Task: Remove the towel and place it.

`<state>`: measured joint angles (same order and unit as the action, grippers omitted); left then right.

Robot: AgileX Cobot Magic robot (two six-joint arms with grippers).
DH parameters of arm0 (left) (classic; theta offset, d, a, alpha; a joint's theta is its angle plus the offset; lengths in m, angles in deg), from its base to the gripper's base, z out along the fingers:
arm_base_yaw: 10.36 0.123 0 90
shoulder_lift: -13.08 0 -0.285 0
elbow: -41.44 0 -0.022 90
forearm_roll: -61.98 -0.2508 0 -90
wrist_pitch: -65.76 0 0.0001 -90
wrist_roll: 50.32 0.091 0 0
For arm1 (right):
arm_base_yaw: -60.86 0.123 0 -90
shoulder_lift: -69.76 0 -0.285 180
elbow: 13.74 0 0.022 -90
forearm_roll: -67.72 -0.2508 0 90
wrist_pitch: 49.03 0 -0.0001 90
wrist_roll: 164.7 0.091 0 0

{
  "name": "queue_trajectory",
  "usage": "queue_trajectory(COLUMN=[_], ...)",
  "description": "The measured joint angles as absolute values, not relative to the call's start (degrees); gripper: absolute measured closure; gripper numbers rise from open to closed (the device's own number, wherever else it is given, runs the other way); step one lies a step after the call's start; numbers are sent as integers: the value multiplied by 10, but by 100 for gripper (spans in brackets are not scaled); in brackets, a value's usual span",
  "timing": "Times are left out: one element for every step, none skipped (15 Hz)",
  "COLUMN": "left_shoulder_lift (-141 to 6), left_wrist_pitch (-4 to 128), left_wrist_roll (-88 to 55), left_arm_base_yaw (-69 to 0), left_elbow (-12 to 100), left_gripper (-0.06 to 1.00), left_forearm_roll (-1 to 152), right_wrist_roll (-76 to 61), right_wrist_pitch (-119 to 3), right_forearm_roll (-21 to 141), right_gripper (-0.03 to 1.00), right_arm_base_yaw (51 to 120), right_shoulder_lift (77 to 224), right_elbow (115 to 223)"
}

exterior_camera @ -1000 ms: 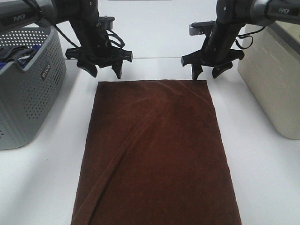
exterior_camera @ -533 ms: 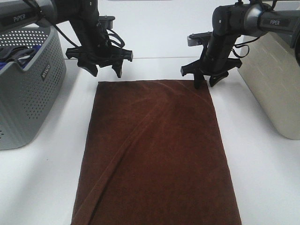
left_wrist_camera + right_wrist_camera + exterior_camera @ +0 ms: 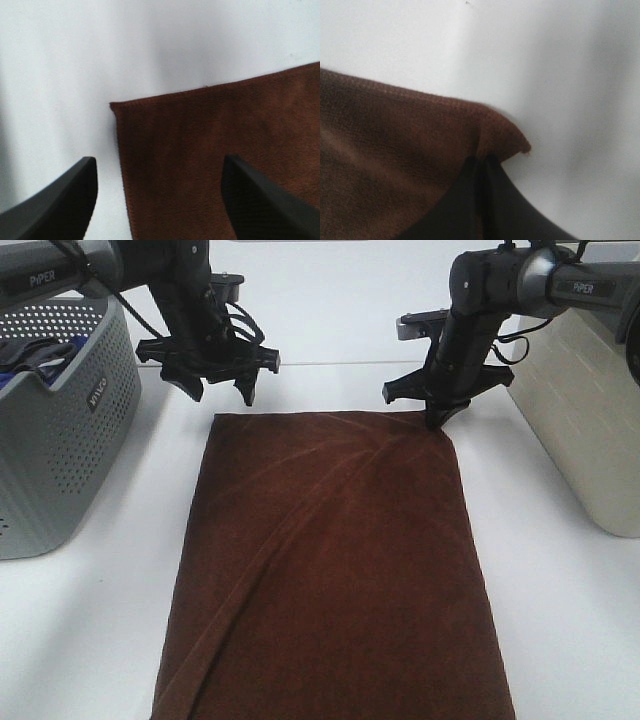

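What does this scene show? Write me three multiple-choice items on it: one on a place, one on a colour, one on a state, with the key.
1. Where is the grey basket?
A. On the towel.
B. On the table, on the left arm's side of the towel.
C. On the table, on the right arm's side of the towel.

2. What colour is the towel?
A. Dark brown.
B. Yellow.
C. White.

3. How do the right arm's jaws stand?
A. Wide open above bare table.
B. Shut on the basket's rim.
C. Shut on the towel's far corner.

Key:
1 B: the high view has the basket beside the left arm.
2 A: every view shows brown plush.
3 C: the right wrist view shows the corner pinched and puckered between closed jaws.
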<state>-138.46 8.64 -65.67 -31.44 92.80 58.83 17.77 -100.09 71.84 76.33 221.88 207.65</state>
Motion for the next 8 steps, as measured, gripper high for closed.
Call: queue_trajectory(left_shoulder_lift=[-1385, -1385, -1388, -1394, -1403, -1412, -1421, -1427], left_wrist_pitch=[86, 86, 87, 87, 89, 91, 94, 101], left_wrist_roll=[-667, -677, -685, -687, -689, -689, -691, -691], left_arm_base_yaw=[-314, -314, -314, -313, -312, -312, -312, -312], left_elbow=[928, 928, 928, 929, 929, 929, 929, 929], left_gripper=[28, 28, 29, 31, 33, 33, 33, 33], left_forearm_roll=[572, 560, 556, 555, 555, 556, 559, 562], right_wrist_roll=[178, 178, 178, 178, 178, 178, 178, 178], right_wrist_pitch=[-1006, -1011, -1013, -1014, -1015, -1016, -1019, -1020], right_forearm_roll=[720, 722, 722, 722, 722, 722, 722, 722], right_gripper=[97, 97, 97, 97, 97, 97, 97, 97], right_arm_base_yaw=[763, 763, 763, 763, 763, 763, 763, 763], right_shoulder_lift=[2218, 2217, 2217, 2216, 2216, 2216, 2216, 2216], right_elbow=[2076, 2076, 2076, 2076, 2076, 2076, 2076, 2076])
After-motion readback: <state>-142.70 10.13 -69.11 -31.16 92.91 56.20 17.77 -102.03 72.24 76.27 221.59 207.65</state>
